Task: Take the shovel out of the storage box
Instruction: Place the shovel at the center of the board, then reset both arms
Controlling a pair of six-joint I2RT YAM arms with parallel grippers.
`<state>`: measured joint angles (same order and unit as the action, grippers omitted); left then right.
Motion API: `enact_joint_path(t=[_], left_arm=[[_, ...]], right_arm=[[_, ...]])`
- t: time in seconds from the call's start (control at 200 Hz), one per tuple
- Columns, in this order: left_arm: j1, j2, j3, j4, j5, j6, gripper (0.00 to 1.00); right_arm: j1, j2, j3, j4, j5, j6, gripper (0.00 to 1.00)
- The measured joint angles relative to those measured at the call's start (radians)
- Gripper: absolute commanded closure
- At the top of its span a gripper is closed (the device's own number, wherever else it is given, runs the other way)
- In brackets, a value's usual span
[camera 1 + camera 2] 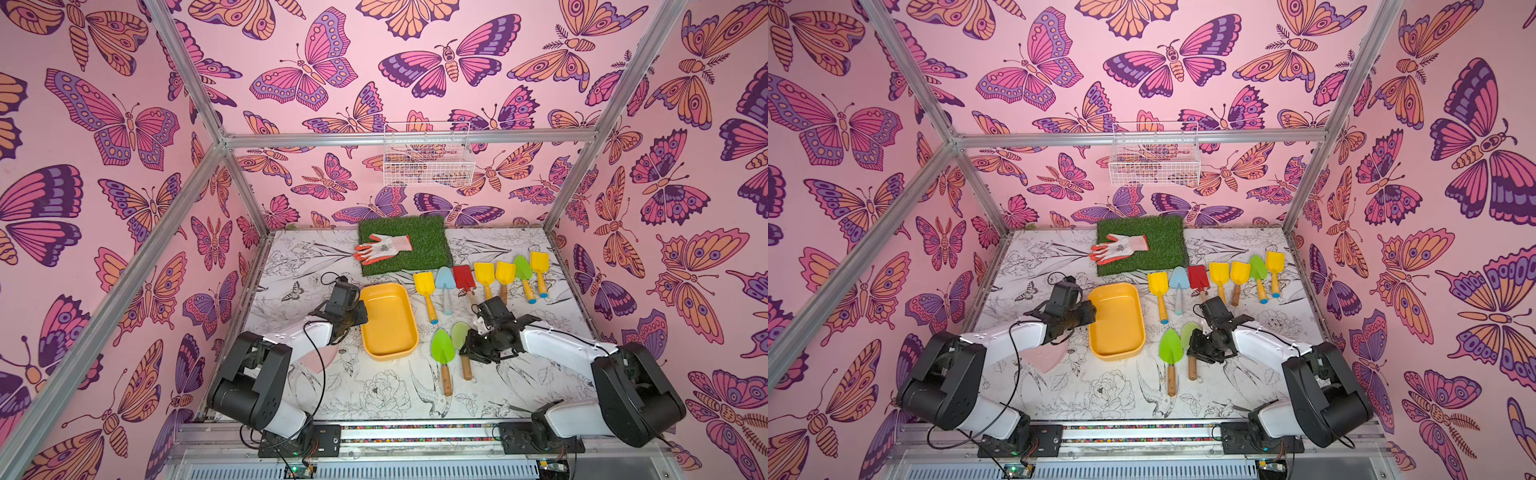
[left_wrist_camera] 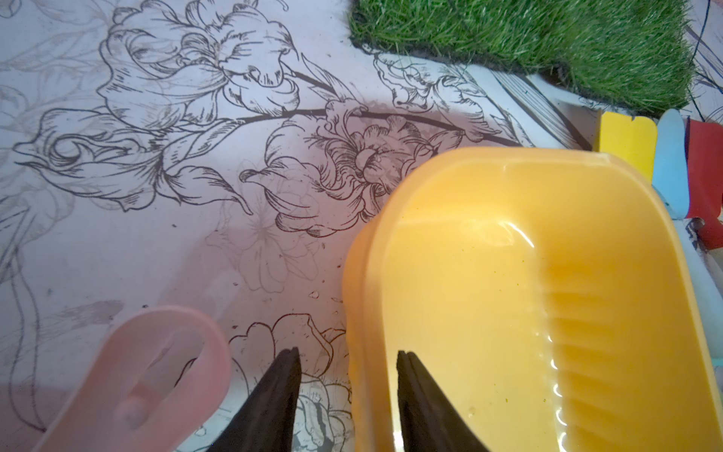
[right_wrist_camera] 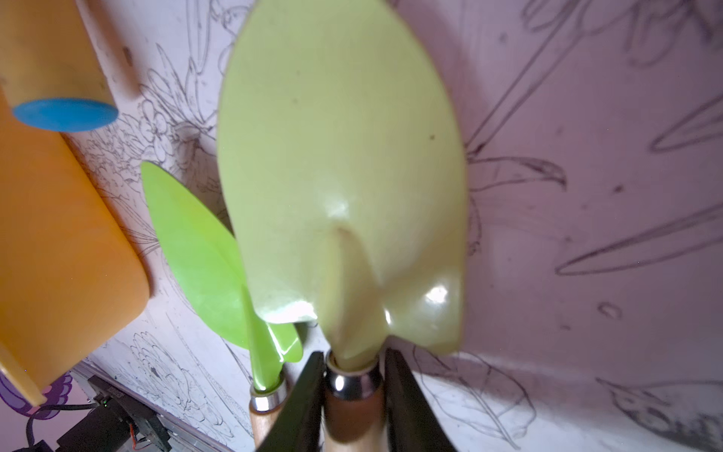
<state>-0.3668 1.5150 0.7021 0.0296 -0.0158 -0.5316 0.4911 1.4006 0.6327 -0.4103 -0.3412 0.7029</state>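
The yellow storage box (image 1: 388, 320) (image 1: 1117, 320) lies empty mid-table. My left gripper (image 2: 348, 350) stands astride its left wall (image 2: 369, 297), one finger inside, one outside, jaws narrow on the rim. A pale green shovel (image 3: 340, 156) with a wooden handle lies on the table right of the box, its blade (image 1: 459, 334) partly under my right arm. My right gripper (image 3: 354, 358) (image 1: 469, 353) is opening around its metal collar, a finger on each side.
A bright green shovel (image 1: 442, 347) (image 3: 195, 254) lies beside the pale green one. A pink shovel (image 2: 156, 371) lies left of the box. Several shovels (image 1: 484, 274) line the back right. A grass mat (image 1: 424, 253) carries a glove (image 1: 382, 247). A wire basket (image 1: 428, 160) hangs on the back wall.
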Motion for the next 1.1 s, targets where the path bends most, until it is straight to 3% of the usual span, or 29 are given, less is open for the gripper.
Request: enact_joint_path(t=[0.27, 0.576, 0.846, 0.941, 0.966, 0.976, 1.096], left_arm=[[0.000, 0.000, 0.000, 0.000, -0.002, 0.001, 0.53], [0.000, -0.054, -0.012, -0.001, -0.008, 0.025, 0.51], [0.000, -0.182, -0.028, 0.000, -0.023, 0.083, 0.43], [0.000, -0.229, -0.031, 0.000, -0.038, 0.119, 0.33], [0.000, -0.242, -0.032, -0.001, -0.043, 0.132, 0.06], [0.000, -0.248, -0.032, -0.001, -0.047, 0.135, 0.02], [0.003, -0.307, -0.033, 0.000, -0.103, 0.170, 0.00]], right_arm=[[0.000, -0.049, 0.009, -0.041, 0.027, -0.008, 0.51], [-0.005, -0.185, 0.124, -0.109, 0.116, -0.114, 0.50], [-0.077, -0.190, 0.183, -0.063, 0.166, -0.259, 0.46], [-0.148, -0.167, 0.195, -0.013, 0.160, -0.296, 0.43], [-0.170, -0.161, 0.197, 0.003, 0.162, -0.307, 0.41], [-0.179, -0.158, 0.197, 0.010, 0.161, -0.310, 0.41], [-0.276, -0.140, 0.200, 0.080, 0.175, -0.339, 0.35]])
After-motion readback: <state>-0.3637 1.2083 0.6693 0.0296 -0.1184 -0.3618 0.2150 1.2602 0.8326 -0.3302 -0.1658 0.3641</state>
